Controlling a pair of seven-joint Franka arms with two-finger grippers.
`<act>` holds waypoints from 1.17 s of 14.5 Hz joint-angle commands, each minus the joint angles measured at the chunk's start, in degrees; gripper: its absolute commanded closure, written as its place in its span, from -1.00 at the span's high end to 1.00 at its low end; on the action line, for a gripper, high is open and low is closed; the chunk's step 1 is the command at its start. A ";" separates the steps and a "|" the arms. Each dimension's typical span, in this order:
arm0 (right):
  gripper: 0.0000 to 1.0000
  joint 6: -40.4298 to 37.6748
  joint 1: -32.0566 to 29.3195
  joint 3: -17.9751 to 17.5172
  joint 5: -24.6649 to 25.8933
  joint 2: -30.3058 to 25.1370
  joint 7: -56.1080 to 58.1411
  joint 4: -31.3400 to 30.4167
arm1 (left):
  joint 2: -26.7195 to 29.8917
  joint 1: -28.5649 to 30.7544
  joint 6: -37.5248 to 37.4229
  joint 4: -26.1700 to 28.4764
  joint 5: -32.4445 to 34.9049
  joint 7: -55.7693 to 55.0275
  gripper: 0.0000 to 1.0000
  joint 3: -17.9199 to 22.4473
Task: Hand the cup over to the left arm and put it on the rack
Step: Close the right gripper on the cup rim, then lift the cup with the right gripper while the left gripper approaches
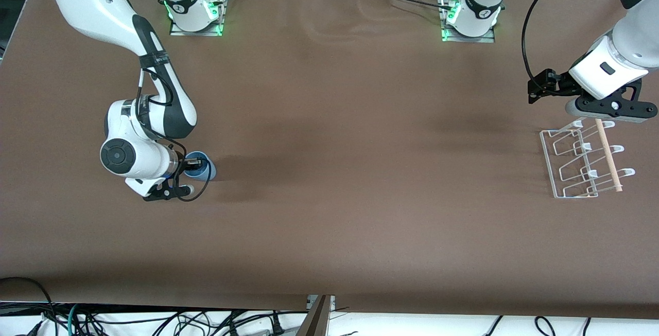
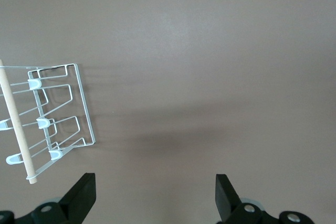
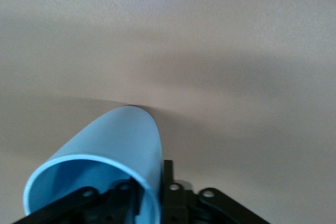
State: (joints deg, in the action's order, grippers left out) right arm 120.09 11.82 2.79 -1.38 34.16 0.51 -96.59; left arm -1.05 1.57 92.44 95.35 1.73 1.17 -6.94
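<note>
Gripping the rim of the small light-blue tapered plastic cup [image 1: 200, 166], the right arm's black two-finger gripper [image 1: 194, 164] sits low at the right arm's end of the brown table [image 1: 329, 197], one finger inside the cup's mouth and one outside its wall [image 3: 113, 169]; whether the cup's base touches the tabletop is hard to tell. Toward the left arm's end stands the small white wire drying rack [image 1: 584, 163] with upright loops and a light wooden dowel [image 1: 608, 155] across it. Farther from the front camera, the white jointed left arm [image 1: 620, 60] waits, its black gripper [image 2: 153, 195] spread wide and empty over bare table just beside the rack [image 2: 50, 121].
</note>
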 commanded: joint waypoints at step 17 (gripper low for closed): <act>-1.00 -9.72 9.16 -1.73 -49.83 -0.32 -33.28 19.16 | -5.63 -0.51 -2.00 -4.73 -8.81 0.59 1.00 0.09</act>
State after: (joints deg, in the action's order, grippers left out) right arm 108.23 18.17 1.12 -44.66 33.41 -28.78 -79.25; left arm -3.64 1.31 92.09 93.63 -2.72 1.23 -6.97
